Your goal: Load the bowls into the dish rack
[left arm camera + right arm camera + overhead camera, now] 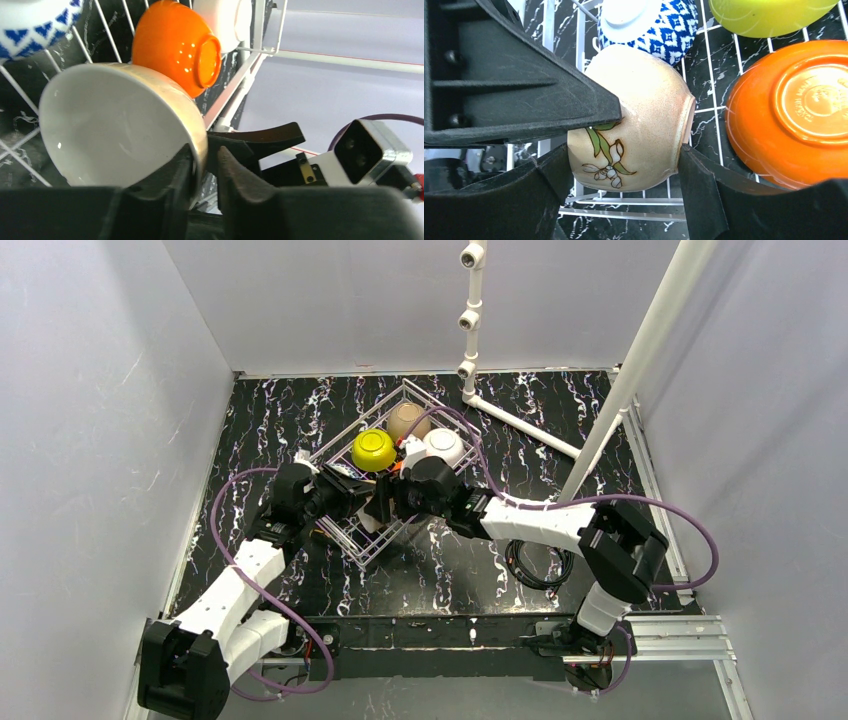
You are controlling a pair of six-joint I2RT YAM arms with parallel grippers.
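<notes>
At the near corner of the dish rack (pixel 614 214), both of your grippers are on one beige bowl (pixel 644 110). Your left gripper (pixel 204 152) pinches the rim, one finger inside and one outside, but is easing open. Your right gripper (pixel 624 155) spans the bowl from foot to rim, and both fingers look pressed against it. The bowl is tipped on its side over the rack wires, with its mouth toward the left wrist; whether it rests on them I cannot tell.

The double hold makes sense to me. A rim pinch alone would let the bowl swing, and the second grip steadies it so you can seat it on edge.

Just beyond, the orange bowl (pixel 794 110) lies close beside the beige one and the blue-and-white bowl (pixel 659 25) crowds it from the other side, so your slot is tight. Farther back, the yellow-green bowl (pixel 373 450), white bowl (pixel 444 446) and tan bowl (pixel 407 420) sit in the rack, undersides toward the overhead camera.

Five look loaded, so I take this one to be the last. Let go with one gripper at a time, so the bowl doesn't tip against the orange one.
</notes>
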